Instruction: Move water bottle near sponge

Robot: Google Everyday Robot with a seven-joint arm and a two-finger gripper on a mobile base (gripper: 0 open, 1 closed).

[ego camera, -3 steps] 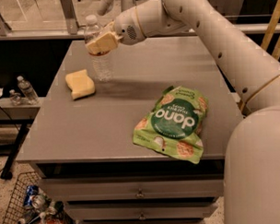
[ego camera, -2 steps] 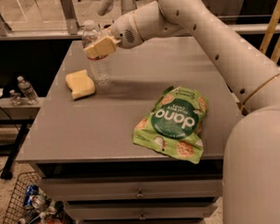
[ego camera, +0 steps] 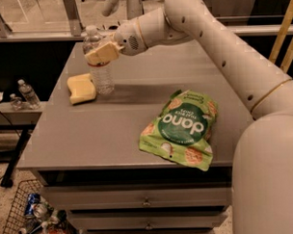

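Water bottle (ego camera: 100, 72), pictured upright at the far left of the grey counter (ego camera: 136, 102), base down on or just above the surface (could not tell which) and just beside the sponge (ego camera: 81, 88), at that block's right edge. Gripped high on the ribbed body, below the white cap, by the pincer (ego camera: 102, 52), narrowed around the clear plastic with one pale pad across the front. Reached in from the right on a long white arm (ego camera: 216, 49), so sat level with the bottle's shoulder and square to its long axis, straight up and down. Judged close to done: sponge immediately left of the bottle, contact between the two not discernible. Called next, on that reading, for a letting-go and a straight pull back to the right, away from the sponge. Green snack bag (ego camera: 178, 127) well apart toward the near right, out of that path.
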